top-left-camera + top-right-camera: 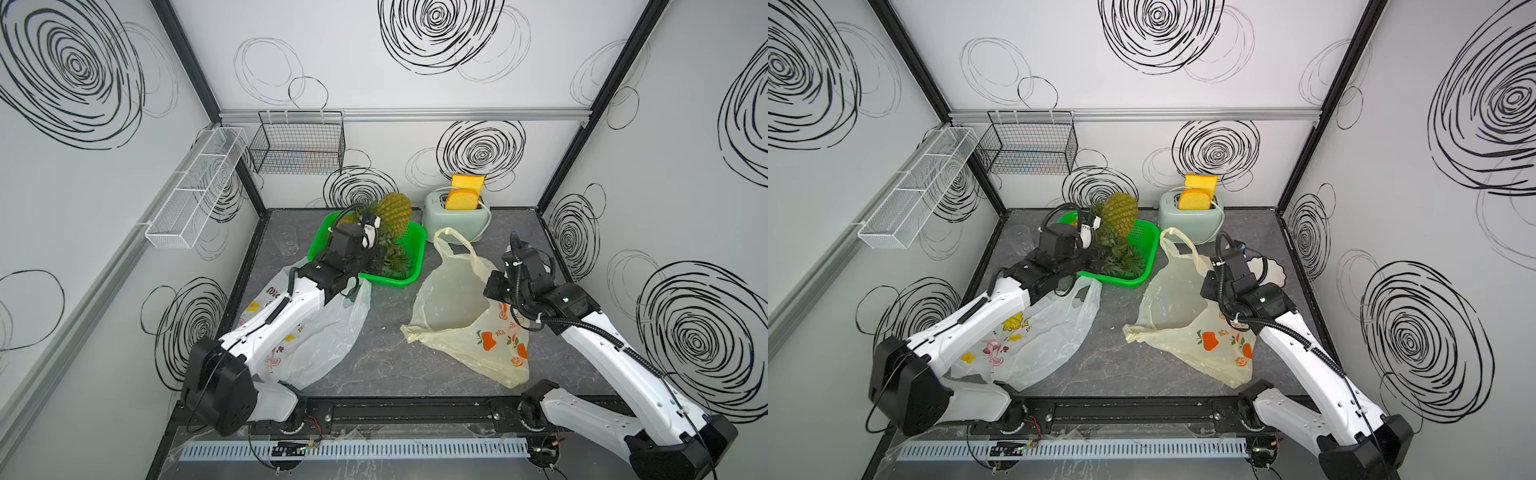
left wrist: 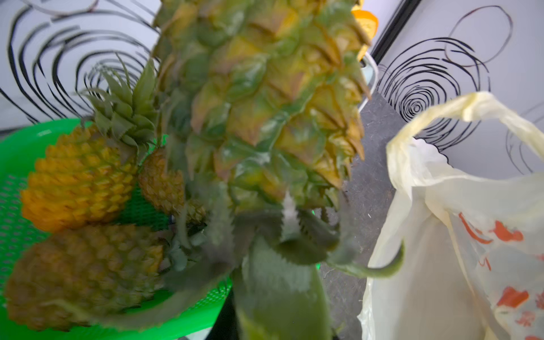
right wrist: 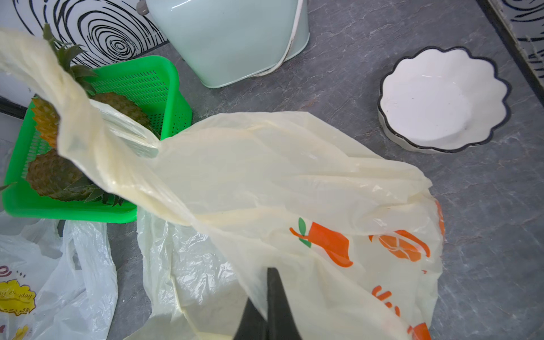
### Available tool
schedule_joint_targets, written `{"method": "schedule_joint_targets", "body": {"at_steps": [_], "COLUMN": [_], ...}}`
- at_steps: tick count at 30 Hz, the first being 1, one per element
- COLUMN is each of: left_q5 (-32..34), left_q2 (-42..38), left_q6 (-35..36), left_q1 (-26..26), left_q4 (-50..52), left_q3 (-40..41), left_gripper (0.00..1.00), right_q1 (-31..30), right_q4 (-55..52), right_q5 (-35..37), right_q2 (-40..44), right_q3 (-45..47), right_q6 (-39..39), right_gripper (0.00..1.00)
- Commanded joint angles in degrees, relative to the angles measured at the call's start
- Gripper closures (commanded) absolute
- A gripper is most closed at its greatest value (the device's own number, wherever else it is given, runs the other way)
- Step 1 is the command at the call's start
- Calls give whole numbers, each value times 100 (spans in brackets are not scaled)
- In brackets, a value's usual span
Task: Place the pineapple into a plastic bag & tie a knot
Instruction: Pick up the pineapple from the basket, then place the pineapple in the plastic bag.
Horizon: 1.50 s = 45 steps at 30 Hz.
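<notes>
bagging step: counter (image 1: pixel 382 365) carries yellow bag (image 1: pixel 449 307), rim pinched in closed right tool (image 3: pixel 266 312), mouth wants holding wider; green basket (image 1: pixel 395 283); pineapple (image 1: pixel 397 214) raised above it, crown clamped by left tool (image 1: pixel 380 255); swing across slowly, body first

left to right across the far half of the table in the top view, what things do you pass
glass cup → green basket → toaster → white dish, partly hidden behind the right arm
</notes>
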State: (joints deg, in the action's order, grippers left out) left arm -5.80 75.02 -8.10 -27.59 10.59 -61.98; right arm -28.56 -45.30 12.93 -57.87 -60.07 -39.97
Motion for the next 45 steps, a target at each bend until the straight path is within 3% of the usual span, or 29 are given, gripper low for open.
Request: {"method": "schedule_joint_targets", "body": {"at_steps": [1, 7, 13, 18, 23, 25, 37, 43, 45], "left_q5": [-508, -817, -912, -320, -508, -264, 1, 186, 159], "left_q2": [-847, -1502, -1645, -1357, -1090, -911, 707, 1629, 1898], "left_q6": [1654, 3399, 4922, 5772, 5778, 5653, 4954, 3883, 3471], "left_q1": [7, 16, -131, -736, -1398, -1721, -2188, -2661, -2778], "left_q4": [-645, 729, 1905, 2948, 3259, 3166, 3057, 3465, 3608], "left_q3": [236, 247, 40, -218, -518, -630, -1620, -2368, -2668], "left_gripper": [100, 100, 100, 100, 100, 100, 100, 98, 91], "right_q1": [33, 44, 56, 57, 54, 44, 7, 2, 3], "right_q4": [151, 258, 336, 480, 649, 747, 959, 1077, 1100], "right_q5": [-120, -279, -447, -767, -1175, -1413, -2123, -2038, -2040], "right_q2": [-38, -152, -306, -487, -610, -638, -387, -362, -392], "right_q3": [-177, -261, -388, -530, -532, -532, -316, -234, -238], "right_q6": [157, 523, 818, 1006, 1065, 1137, 1350, 1088, 1045], "right_gripper": [100, 100, 100, 100, 100, 100, 100, 100, 100]}}
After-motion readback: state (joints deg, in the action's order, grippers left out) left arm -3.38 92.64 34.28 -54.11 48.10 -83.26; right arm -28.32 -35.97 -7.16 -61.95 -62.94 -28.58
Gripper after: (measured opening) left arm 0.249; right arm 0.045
